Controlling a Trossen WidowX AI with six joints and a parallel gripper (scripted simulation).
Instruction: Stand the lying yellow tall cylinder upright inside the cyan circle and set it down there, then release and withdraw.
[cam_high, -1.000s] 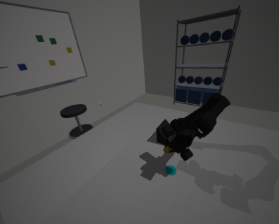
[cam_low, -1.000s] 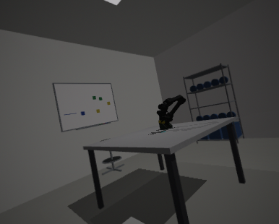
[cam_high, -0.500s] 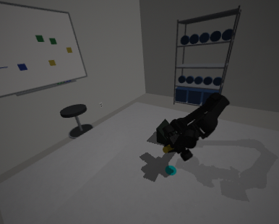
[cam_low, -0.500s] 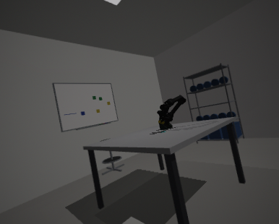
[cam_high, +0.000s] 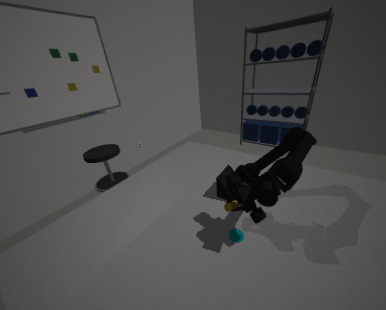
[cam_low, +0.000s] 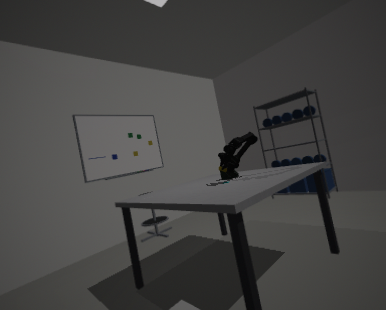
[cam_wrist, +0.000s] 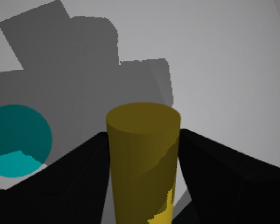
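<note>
The yellow cylinder (cam_high: 231, 205) (cam_low: 223, 169) (cam_wrist: 142, 170) is held off the table between the fingers of my gripper (cam_wrist: 143, 139). The gripper is shut on it. In the wrist view one round end faces partly toward the camera, and the lower part runs out of the frame. In the top view the cylinder looks slanted, mostly hidden by the gripper; its exact tilt is hard to tell. The cyan circle (cam_high: 236, 236) (cam_low: 226, 182) (cam_wrist: 22, 132) lies flat on the table, left of the cylinder in the wrist view and partly in the arm's shadow. The cylinder is not over it in that view.
The white table top (cam_high: 150, 240) (cam_low: 190, 192) carries the arm (cam_high: 292, 165) (cam_low: 244, 142) and its dark shadows. A stool (cam_high: 102, 153), a whiteboard (cam_high: 30, 65) (cam_low: 100, 135) and a shelf rack (cam_high: 277, 92) stand or hang beyond the table.
</note>
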